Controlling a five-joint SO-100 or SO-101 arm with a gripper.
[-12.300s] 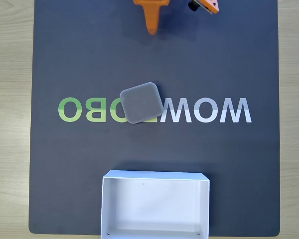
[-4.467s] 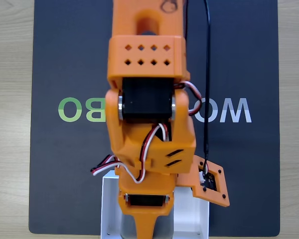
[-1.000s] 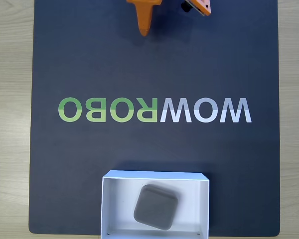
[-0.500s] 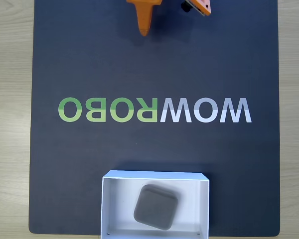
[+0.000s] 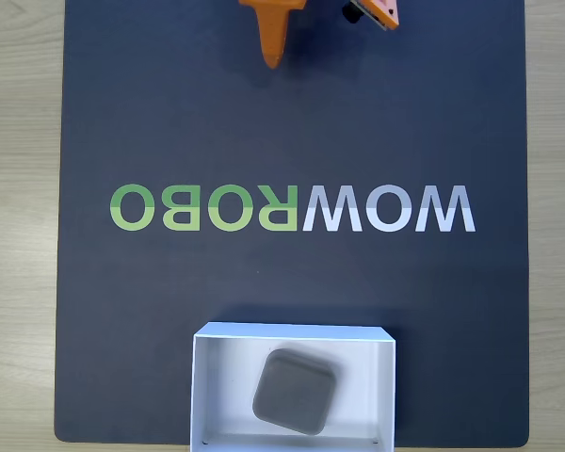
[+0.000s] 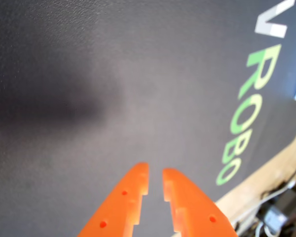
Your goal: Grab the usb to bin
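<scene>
Usb (image 5: pixel 295 392), flat matte rounded square

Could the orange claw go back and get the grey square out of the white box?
Probably yes. The grey block lies flat in the open-topped white box, nothing over it, and only bare mat lies between it and the gripper.

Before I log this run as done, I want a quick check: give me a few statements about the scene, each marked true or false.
1. The usb lies inside the bin. True.
2. The gripper holds the usb. False: nothing is between its fingers; it hangs over bare mat.
3. The usb covers part of the lettering. False: the lettering shows whole.
4. The bin sits at the mat's near edge in the fixed view. True.
5. The usb sits square to the bin's walls. False: it is turned at an angle.
</scene>
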